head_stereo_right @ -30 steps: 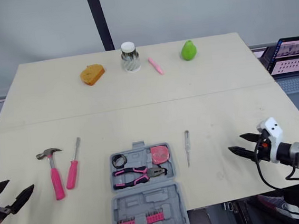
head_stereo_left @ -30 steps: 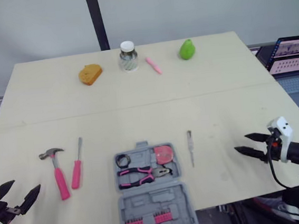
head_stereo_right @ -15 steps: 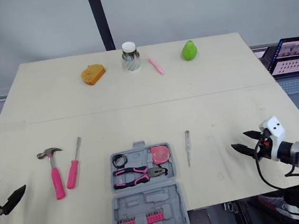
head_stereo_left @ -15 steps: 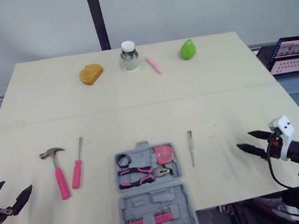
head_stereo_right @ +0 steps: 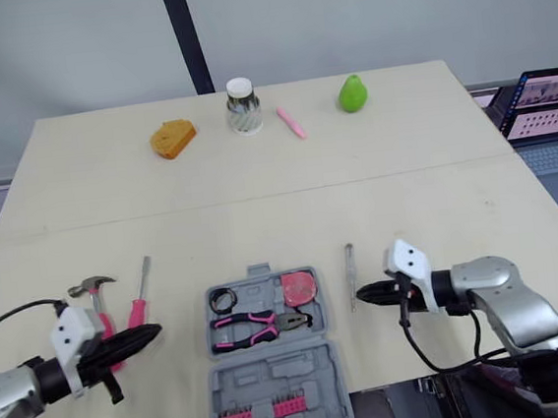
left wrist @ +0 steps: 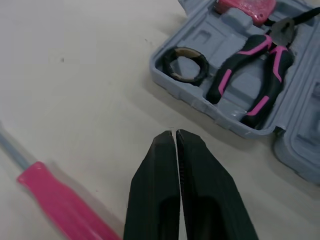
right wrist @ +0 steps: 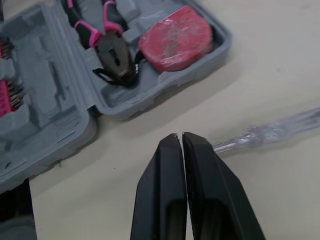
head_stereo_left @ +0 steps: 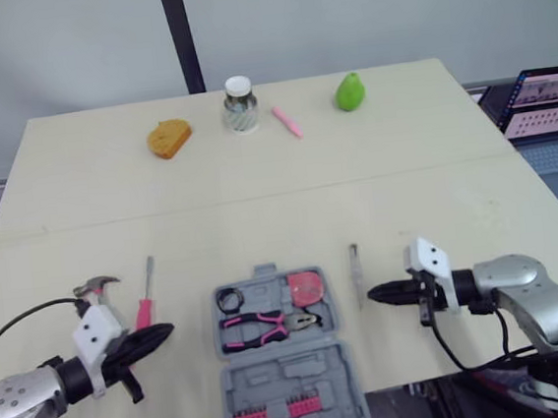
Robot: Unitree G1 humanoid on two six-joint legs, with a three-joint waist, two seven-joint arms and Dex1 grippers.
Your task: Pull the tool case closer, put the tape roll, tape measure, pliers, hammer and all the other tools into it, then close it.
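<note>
The grey tool case (head_stereo_left: 285,371) lies open at the table's front edge. It holds a black tape roll (head_stereo_left: 230,299), a red tape measure (head_stereo_left: 305,287) and pink-handled pliers (head_stereo_left: 268,325). Left of it lie a pink screwdriver (head_stereo_left: 145,303) and a hammer (head_stereo_left: 97,286), whose handle is partly hidden behind my left arm. A clear-handled screwdriver (head_stereo_left: 356,274) lies to the right of the case. My left gripper (head_stereo_left: 162,332) is shut and empty, pointing at the case's left side. My right gripper (head_stereo_left: 374,296), also shut and empty, sits just past the clear screwdriver's near end, its tips (right wrist: 179,136) close to the case.
Along the table's far edge stand an orange object (head_stereo_left: 168,138), a white-lidded jar (head_stereo_left: 239,105), a pink marker (head_stereo_left: 286,121) and a green pear (head_stereo_left: 349,92). A laptop (head_stereo_left: 546,109) sits off the table's right side.
Both grippers have gone from open to shut. Each has swung inward from the table's front corners toward the case, the left to the pink screwdriver, the right to the clear screwdriver.
</note>
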